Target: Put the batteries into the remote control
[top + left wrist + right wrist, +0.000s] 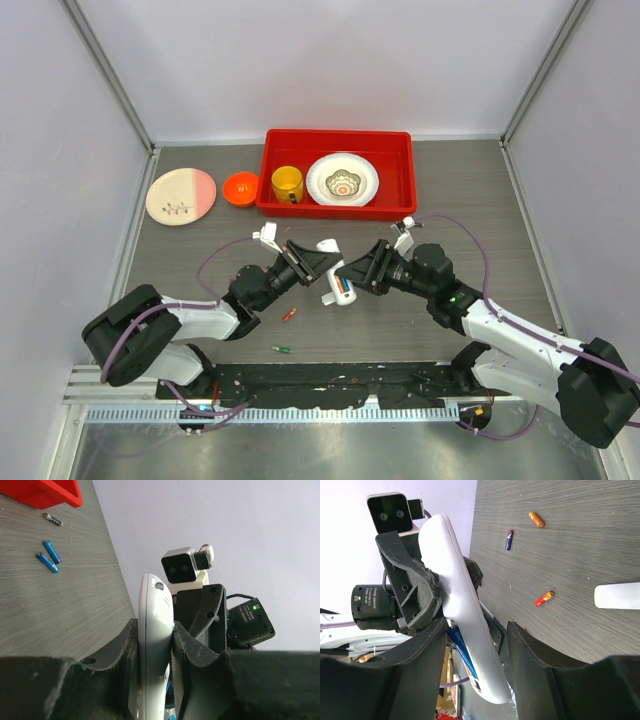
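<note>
The left jaws are clamped on the remote control (pixel 155 630), lifting it off the counter (pixel 480 200) (probably to expose its back). The right jaws stand apart around its far end, with a blue battery (pixel 461 647) between them.

The overhead camera hangs high behind the arm bases and looks down on the whole tabletop (pixel 470 210). Each wrist camera looks out along its own fingers (pixel 117 652), very near and rolled sideways, so the tabletop rises like a wall. The two face each other across the remote control (pixel 332 290) — the left view catches the right wrist camera (pixel 178 566), the right view the left wrist camera (pixel 390 512).
</note>
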Robot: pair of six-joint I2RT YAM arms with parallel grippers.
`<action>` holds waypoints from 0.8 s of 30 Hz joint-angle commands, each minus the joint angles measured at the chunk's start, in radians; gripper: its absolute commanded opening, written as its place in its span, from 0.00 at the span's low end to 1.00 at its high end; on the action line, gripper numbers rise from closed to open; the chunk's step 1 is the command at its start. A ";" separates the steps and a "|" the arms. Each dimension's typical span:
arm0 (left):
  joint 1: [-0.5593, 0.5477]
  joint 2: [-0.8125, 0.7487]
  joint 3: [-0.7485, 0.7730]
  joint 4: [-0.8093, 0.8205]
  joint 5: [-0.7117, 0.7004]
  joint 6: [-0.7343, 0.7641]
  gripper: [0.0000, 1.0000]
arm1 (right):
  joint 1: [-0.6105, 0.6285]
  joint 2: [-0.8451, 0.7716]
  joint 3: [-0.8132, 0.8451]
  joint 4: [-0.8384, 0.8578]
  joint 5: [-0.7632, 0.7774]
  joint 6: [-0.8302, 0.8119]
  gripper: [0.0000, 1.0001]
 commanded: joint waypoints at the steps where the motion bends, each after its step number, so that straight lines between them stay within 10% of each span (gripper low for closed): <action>1: 0.006 -0.057 0.077 0.356 -0.066 -0.023 0.00 | 0.009 0.004 -0.036 -0.085 -0.038 -0.054 0.54; 18: 0.008 -0.080 0.074 0.356 -0.064 -0.020 0.00 | 0.008 0.005 -0.065 -0.036 -0.054 -0.039 0.27; 24: 0.008 -0.070 0.048 0.356 -0.056 -0.020 0.00 | 0.008 -0.016 -0.034 -0.035 -0.054 -0.033 0.54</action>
